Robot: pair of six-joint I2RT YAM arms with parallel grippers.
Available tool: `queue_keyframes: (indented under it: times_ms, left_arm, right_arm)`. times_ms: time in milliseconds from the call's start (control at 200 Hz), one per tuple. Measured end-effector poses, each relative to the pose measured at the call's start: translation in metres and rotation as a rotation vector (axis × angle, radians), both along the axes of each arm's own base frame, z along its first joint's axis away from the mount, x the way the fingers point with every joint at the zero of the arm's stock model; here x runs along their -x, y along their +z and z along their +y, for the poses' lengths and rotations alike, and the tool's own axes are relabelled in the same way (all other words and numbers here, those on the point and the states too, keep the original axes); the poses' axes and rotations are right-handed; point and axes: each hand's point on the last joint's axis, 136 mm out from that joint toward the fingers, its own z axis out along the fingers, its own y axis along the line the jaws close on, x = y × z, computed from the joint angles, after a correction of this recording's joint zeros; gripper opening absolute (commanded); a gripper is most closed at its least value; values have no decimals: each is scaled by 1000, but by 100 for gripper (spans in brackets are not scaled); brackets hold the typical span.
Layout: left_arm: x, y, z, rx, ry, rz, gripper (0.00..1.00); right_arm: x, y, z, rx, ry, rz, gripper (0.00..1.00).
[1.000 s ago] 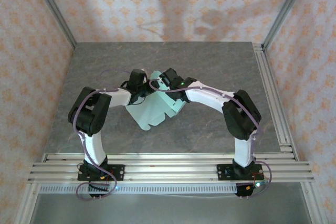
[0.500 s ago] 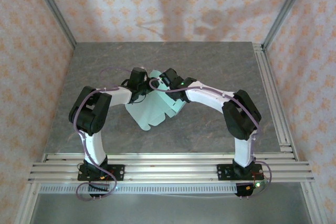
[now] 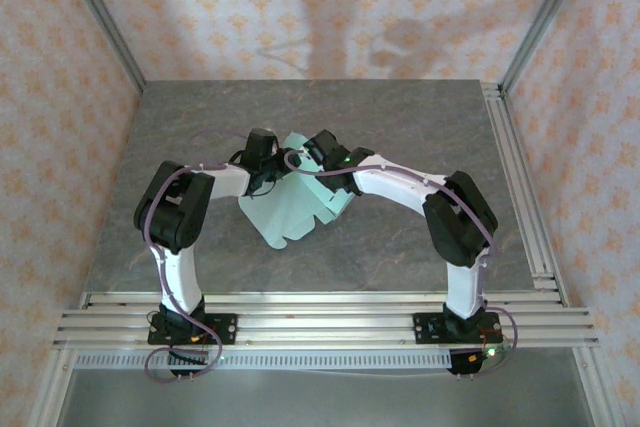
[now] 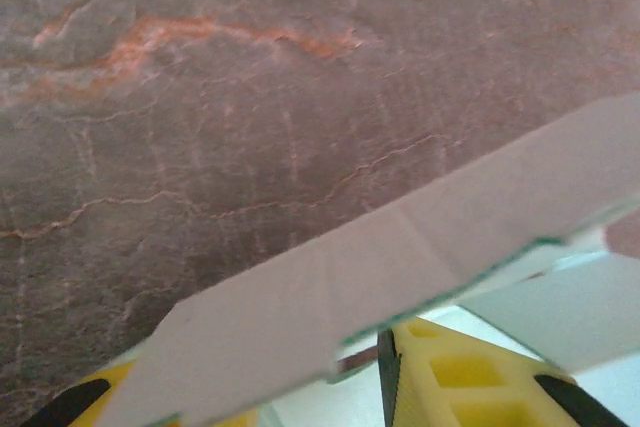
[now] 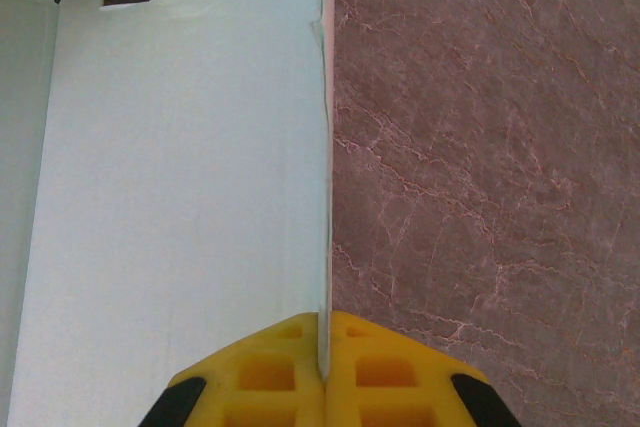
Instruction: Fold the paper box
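Seen from above, the paper box [image 3: 295, 209] lies on the middle of the table [image 3: 420, 117], reaching nearward from between left gripper [image 3: 268, 169] and right gripper [image 3: 318, 159]; left wrist, card crosses the parted fingers [image 4: 450, 377], grasp unclear; right wrist, jaws clenched on its edge, panel spreading left.

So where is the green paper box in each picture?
Top external: paper box in the middle of the veined stone table.
Left wrist: paper box slants across the lower right.
Right wrist: paper box covers the left half.
Shared landmark: that table.
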Motion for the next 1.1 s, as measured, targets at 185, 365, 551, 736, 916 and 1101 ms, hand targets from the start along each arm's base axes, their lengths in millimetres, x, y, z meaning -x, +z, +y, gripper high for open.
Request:
queue_keyframes:
  times_ms: [185, 365, 551, 736, 916, 1101]
  left_arm:
    - [1, 5, -1, 2, -8, -5, 36]
    - [5, 51, 1, -5, -24, -84, 39]
    - [12, 109, 13, -53, -14, -215, 44]
    - [14, 116, 31, -148, 3, -237, 54]
    - [11, 101, 75, -196, 76, -196, 58]
    - [7, 88, 118, -207, 165, -157, 59]
  right_arm:
    - [0, 0, -1, 4, 2, 2, 0]
    - [0, 0, -1, 6, 4, 1, 0]
    - [0, 0, -1, 10, 4, 0, 0]
    - [0, 0, -1, 23, 20, -3, 0]
    - [0, -3, -7, 78, 70, -34, 0]
    - [0, -3, -14, 177, 138, -97, 0]
